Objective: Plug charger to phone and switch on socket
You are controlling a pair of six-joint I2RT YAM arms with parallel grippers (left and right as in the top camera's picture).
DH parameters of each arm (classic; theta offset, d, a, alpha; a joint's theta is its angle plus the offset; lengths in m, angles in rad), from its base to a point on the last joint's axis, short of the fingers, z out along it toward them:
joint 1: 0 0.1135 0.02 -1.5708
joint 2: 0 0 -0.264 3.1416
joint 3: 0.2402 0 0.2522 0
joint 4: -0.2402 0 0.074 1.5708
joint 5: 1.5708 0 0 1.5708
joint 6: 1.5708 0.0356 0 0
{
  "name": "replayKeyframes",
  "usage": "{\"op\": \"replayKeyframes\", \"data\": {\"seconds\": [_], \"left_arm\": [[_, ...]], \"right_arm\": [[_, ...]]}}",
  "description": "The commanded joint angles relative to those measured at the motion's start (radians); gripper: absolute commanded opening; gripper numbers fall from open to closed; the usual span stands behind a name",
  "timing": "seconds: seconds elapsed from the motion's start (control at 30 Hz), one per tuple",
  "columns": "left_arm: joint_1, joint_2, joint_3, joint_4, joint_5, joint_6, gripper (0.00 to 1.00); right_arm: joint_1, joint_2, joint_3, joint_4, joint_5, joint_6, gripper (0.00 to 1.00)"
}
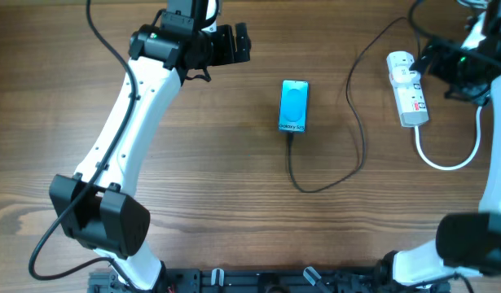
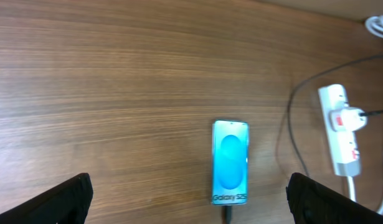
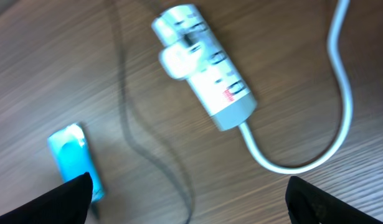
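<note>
The left gripper [image 2: 188, 190] is spread wide, with nothing between its two dark fingers [image 2: 70, 199]. In the left wrist view, the small flat smartphone with the bright teal screen [image 2: 230, 163] lies on the brown wooden table [image 1: 234, 179] ahead of that gap, a little toward the finger at the picture's right and touching neither. The dark connector tip of the thin black charger cable [image 1: 360, 138] meets the phone's lower edge. The white elongated power strip with the grey end [image 2: 340, 134] lies further out, ahead of that same finger.

The right gripper [image 3: 188, 193] is also spread wide and holds nothing. In the right wrist view, the power strip lies tilted ahead of the gap, well apart from both fingertips. The charger's white adapter plug [image 3: 175, 62] sits in it, and its thick white cord [image 3: 340, 93] loops away from the grey end. The phone lies just beside the fingertip at the picture's left.
</note>
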Motion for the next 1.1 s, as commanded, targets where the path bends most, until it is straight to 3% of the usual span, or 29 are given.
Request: {"op": "replayKeyframes", "data": {"seconds": [0.0, 0.2, 0.43, 0.6, 1.07], "left_arm": [[-0.002, 0.035, -0.010, -0.072, -0.062, 0.017, 1.00], [-0.002, 0.035, -0.010, -0.080, -0.062, 0.017, 1.00], [-0.002, 0.035, -0.010, -0.080, -0.062, 0.017, 1.00], [-0.002, 0.035, -0.010, -0.080, -0.062, 0.017, 1.00], [-0.002, 0.035, -0.010, -0.080, -0.062, 0.016, 1.00]], "right_arm": [[-0.091, 0.092, 0.023, 0.058, 0.120, 0.060, 1.00], [-0.161, 0.239, 0.009, 0.196, 0.065, 0.077, 1.00], [-0.162, 0.433, 0.006, 0.216, 0.080, 0.336, 0.99], [-0.158, 0.545, 0.006, 0.269, 0.071, 0.327, 1.00], [-0.125, 0.578, 0.005, 0.306, -0.017, 0.251, 1.00]]}}
